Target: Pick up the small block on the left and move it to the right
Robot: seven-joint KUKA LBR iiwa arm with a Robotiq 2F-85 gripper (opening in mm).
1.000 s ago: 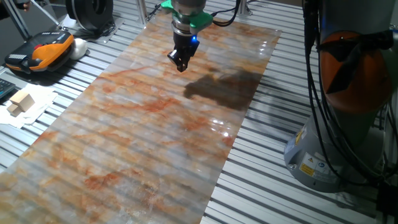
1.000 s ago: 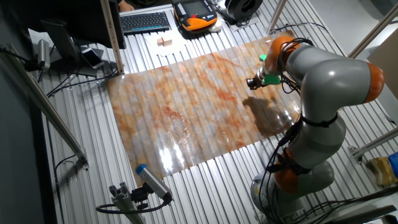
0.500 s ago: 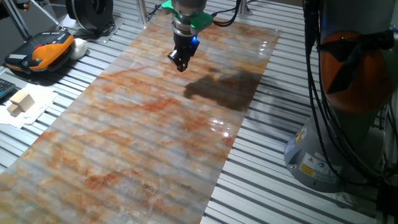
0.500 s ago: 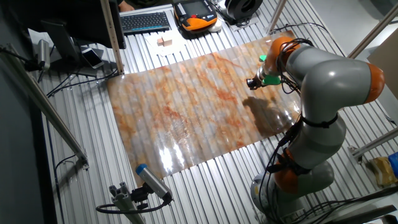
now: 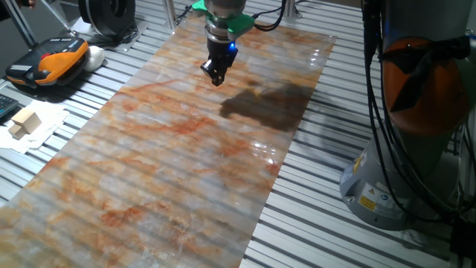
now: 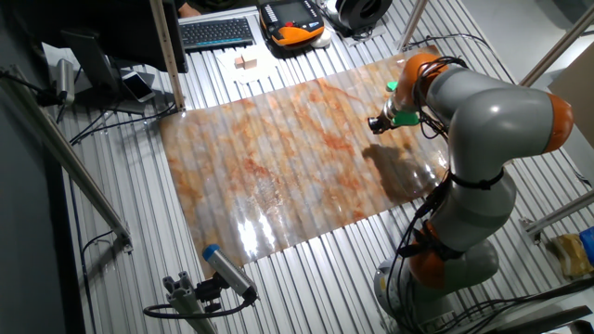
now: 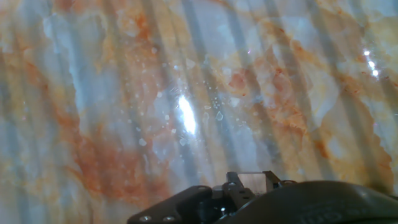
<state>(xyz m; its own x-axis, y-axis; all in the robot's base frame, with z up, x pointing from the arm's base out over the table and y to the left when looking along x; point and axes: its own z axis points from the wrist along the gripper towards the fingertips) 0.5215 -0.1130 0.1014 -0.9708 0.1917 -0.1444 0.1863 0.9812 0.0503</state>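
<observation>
My gripper (image 5: 216, 77) hangs a little above the far end of the marbled orange-grey mat (image 5: 171, 156). It also shows in the other fixed view (image 6: 374, 123), near the mat's (image 6: 278, 158) right side. Its fingers look drawn together to a point. The small pale block shows in the hand view; it sits between the fingers. The hand view shows bare mat (image 7: 186, 93) below and the dark gripper body (image 7: 273, 202) with the block at the bottom edge.
Larger pale wooden blocks on white paper (image 5: 24, 121) lie left of the mat, also seen in the other fixed view (image 6: 245, 62). An orange-black pendant (image 5: 50, 59) and a keyboard (image 6: 215, 32) lie beyond. The arm's base (image 5: 405, 149) stands right of the mat.
</observation>
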